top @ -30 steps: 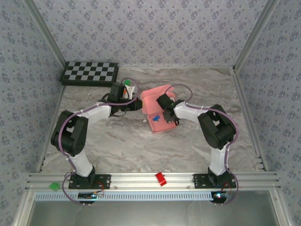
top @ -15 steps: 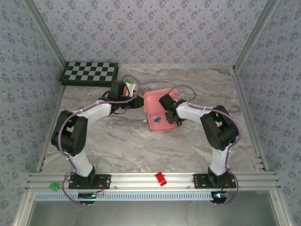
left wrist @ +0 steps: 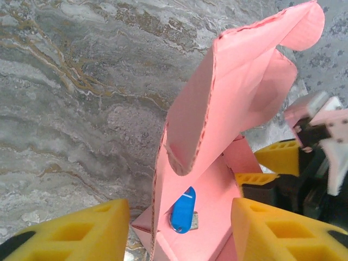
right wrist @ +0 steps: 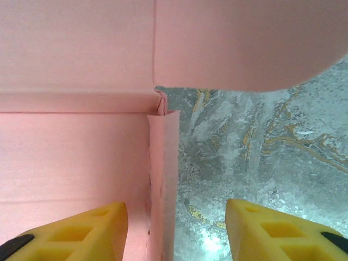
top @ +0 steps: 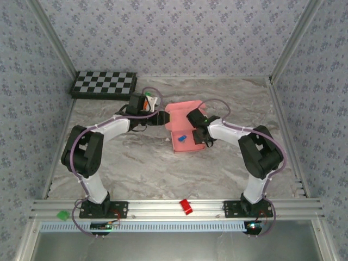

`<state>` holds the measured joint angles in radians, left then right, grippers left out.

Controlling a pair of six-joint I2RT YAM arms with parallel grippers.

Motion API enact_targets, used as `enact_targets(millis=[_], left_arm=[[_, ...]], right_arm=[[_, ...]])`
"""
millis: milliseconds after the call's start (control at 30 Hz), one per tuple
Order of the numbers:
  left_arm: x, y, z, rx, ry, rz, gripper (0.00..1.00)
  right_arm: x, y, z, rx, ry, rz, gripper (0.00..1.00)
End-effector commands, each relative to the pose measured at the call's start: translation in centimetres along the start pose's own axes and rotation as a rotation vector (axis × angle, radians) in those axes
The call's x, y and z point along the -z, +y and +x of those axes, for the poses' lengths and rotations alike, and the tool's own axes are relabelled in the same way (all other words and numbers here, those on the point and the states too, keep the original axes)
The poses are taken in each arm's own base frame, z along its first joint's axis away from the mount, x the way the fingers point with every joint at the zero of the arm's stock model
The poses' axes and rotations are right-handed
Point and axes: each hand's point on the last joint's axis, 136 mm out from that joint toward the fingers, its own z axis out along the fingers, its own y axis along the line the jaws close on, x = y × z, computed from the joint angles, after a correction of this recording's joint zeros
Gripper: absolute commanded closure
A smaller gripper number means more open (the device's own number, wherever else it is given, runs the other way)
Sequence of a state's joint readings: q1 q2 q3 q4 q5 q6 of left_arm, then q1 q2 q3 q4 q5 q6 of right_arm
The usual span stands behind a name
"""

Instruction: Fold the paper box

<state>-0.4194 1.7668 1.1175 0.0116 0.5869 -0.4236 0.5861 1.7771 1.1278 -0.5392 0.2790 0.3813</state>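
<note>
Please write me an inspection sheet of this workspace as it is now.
Surface: grey marbled table.
Job's things: pink paper box, partly folded, one flap standing up; small blue tag inside.
Clutter: red block and green piece on the near rail; checkerboard at far left.
Tools: left tool open, a box wall between its pads; right tool open, astride a side wall.
Cables: purple cables along both arms, one looping above the box.
Surroundings: patterned walls.
</note>
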Motion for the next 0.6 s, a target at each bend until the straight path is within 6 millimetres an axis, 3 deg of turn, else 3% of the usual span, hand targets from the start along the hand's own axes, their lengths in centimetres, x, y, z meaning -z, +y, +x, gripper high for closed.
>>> enact_targets(millis=[0,333,567], left_arm=[[1.7,-2.0,-2.1,-0.075,-0.065,0.013,0.45],[3.6,-0.3,-1.8,-0.014,-0.016,-0.176,0.39],[4.1,-0.4,-1.9,0.042,0.061,-0.229,0.39]], right_arm=[[1.4,-0.3,-0.7,-0.065,-0.026,-0.039,0.47],[5.8,-1.5,-3.8,-0.108,-0.161,-0.213,0.44],[7.3,-3.6,-6.1,-0.081,-0.169,-0.364,0.46]])
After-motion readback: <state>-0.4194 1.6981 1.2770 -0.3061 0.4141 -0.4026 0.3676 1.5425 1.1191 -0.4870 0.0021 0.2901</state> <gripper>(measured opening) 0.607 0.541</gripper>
